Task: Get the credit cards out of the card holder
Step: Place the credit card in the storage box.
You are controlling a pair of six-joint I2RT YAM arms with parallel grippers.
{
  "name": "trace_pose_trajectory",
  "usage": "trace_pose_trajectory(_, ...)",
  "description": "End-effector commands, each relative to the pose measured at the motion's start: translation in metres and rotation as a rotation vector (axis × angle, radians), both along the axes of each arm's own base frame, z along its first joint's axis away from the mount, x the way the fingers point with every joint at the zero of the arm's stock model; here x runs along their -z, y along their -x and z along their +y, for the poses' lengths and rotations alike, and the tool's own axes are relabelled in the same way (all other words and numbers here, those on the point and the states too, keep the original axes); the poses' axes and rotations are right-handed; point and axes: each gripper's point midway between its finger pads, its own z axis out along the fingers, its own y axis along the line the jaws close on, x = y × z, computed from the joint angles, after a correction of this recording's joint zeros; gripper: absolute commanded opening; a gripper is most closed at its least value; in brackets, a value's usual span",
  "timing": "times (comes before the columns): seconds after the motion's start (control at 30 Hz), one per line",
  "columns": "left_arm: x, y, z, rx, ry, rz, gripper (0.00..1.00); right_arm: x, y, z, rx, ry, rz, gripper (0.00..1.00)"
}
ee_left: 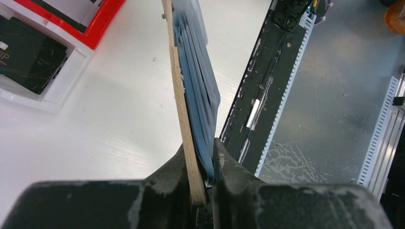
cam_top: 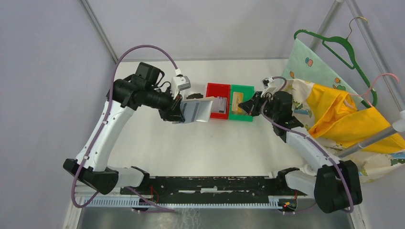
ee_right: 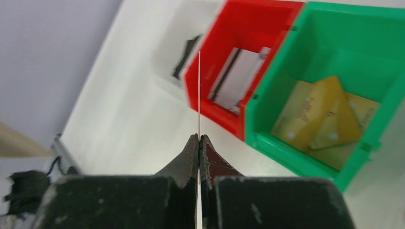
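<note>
1. Left claw (ee_left: 200, 155) is clamped on the lower edge of the card holder (ee_left: 191, 95). One finger presses the tan outer face and the other presses the blue-grey pockets.
2. That card holder stands on its edge in the grip, lifted off the desk (ee_left: 119, 124). It is toward the middle of the far edge, and its top reaches the left wall of the red bin (cam_top: 218, 86). From above, its blue-grey inner panel faces up toward the camera.
3. Right claw (ee_right: 199, 141) is pinched together on a thin pale card (ee_right: 199, 95). The card is seen edge-on as a fine line rising straight out from the fingertips, so its face cannot be read.
4. From above, the right claw hangs at the right side of the green bin (cam_top: 241, 118). This bin touches the red bin's right wall near the middle of the desk's far edge.
5. Inside the red bin lie grey-white credit cards (ee_right: 236, 81) with a dark stripe along one side.
6. Inside the green bin lie overlapping gold cards (ee_right: 320, 119).
7. Just left of the red bin sits a white bin (ee_left: 71, 71) holding a black card (ee_left: 28, 57).
</note>
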Motion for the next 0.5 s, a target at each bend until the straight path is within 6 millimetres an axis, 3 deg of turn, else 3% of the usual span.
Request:
trace_pose_trajectory(0.0,-0.023,-0.006,-0.003,-0.028,0.035,-0.044,0.02,0.031,-0.036,-0.030,0.162,0.209,0.032,0.00)
trace_pose_trajectory(0.23,-0.030,-0.002,-0.003,-0.018,0.050,-0.054,0.02,0.070,-0.060,-0.043,0.257,0.285,0.104,0.00)
trace_pose_trajectory(0.47,-0.036,0.005,-0.005,0.013,0.077,-0.051,0.02,0.087,-0.083,-0.038,0.265,0.295,0.125,0.00)
